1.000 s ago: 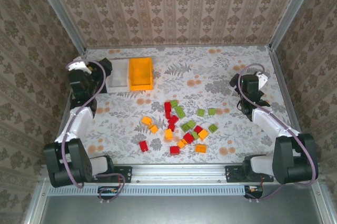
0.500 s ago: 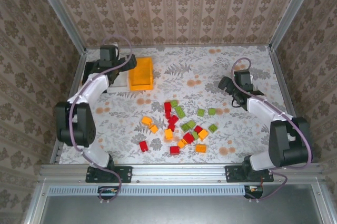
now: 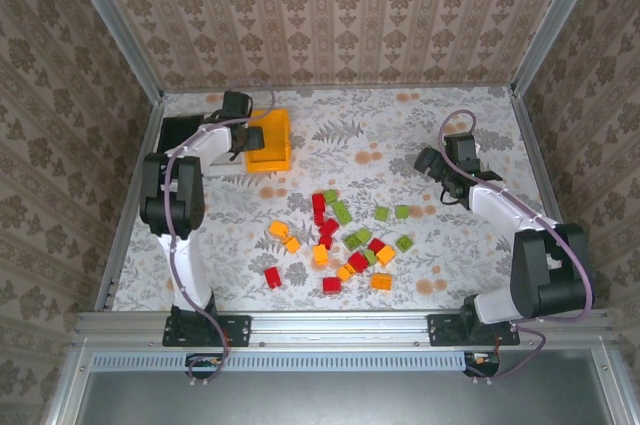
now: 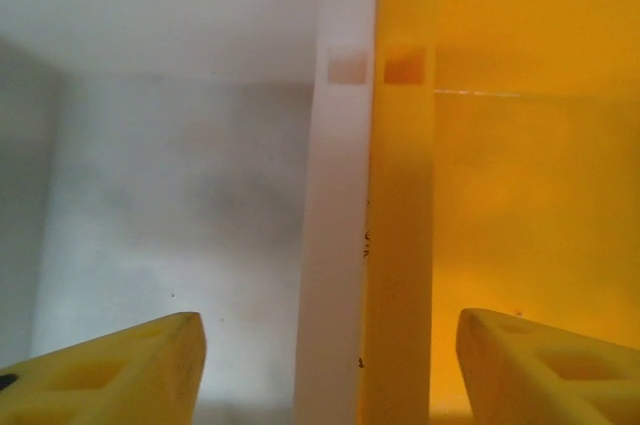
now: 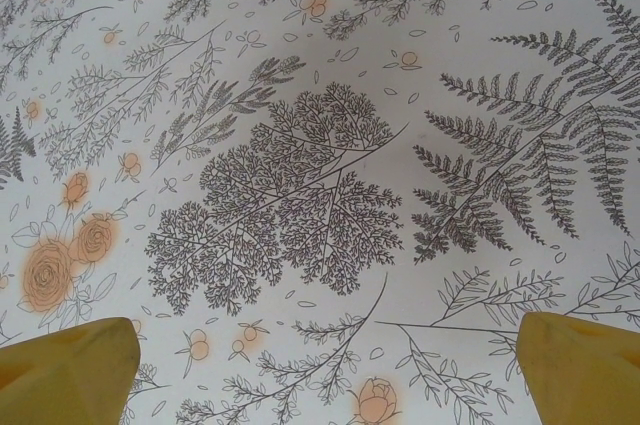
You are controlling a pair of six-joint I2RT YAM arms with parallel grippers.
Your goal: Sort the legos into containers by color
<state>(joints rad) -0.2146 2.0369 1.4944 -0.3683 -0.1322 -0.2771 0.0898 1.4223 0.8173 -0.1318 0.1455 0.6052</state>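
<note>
My left claw (image 4: 330, 373) stands partly open astride two bins at the back-left of the table. One side hangs inside the white bin (image 4: 180, 195) and the other inside the orange bin (image 4: 530, 195). The bins' touching walls run up between the two sides with a gap on each, so I grip nothing. A dark shape beside my left arm may be the black bin (image 3: 178, 129), though it is too hidden to be sure. My right claw (image 5: 325, 365) is spread wide over the bare floral tablecloth (image 5: 300, 145), empty. The legos (image 3: 340, 235), red, orange and green, lie scattered mid-table, well apart from both claws and the bins.
</note>
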